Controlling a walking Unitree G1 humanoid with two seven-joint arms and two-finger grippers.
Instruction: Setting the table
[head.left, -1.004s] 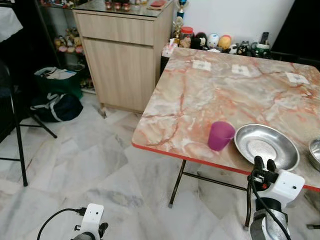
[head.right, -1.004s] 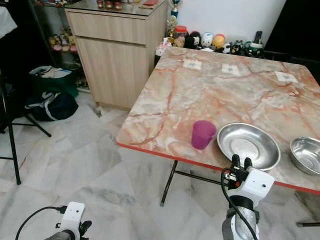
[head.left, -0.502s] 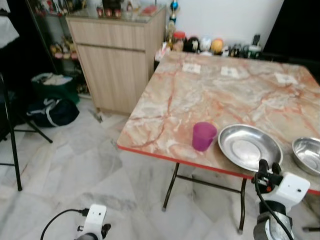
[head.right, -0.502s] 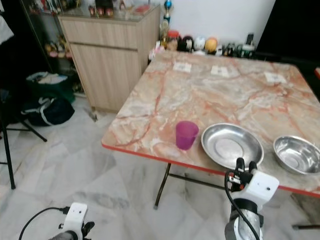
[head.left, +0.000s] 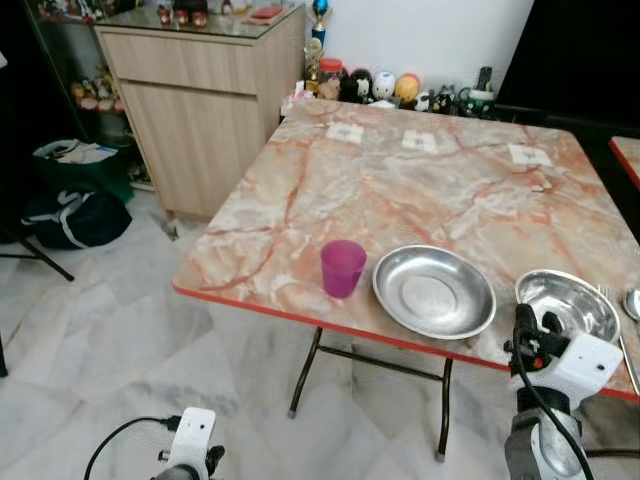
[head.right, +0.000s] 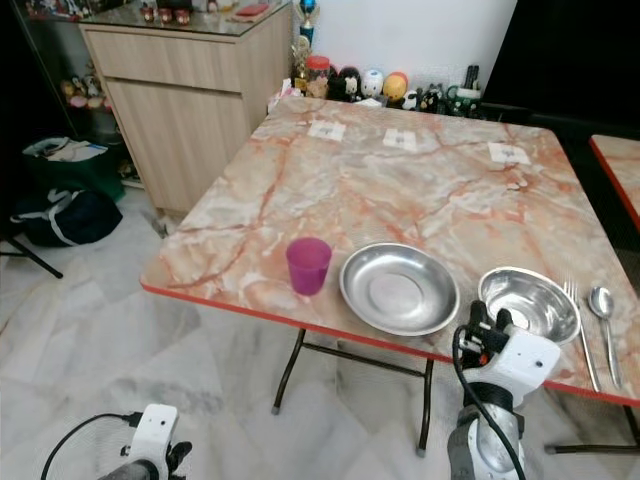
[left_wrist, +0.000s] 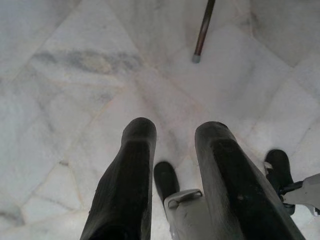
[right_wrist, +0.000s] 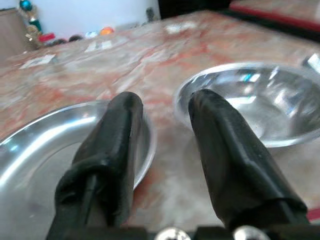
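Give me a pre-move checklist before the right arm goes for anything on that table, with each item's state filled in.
1. Right gripper open and holding nothing: ok; a gap shows between its fingers.
2. Right gripper lined up with a target: cannot tell; it sits at the near table edge, between the steel plate and the steel bowl.
3. Plate and bowl bare inside: ok.
4. Purple cup upright, apart from the plate: ok.
5. Fork and spoon lying beside the bowl, on its right: ok.
6. Left gripper out of the way: ok; it hangs low over the floor tiles, holding nothing.
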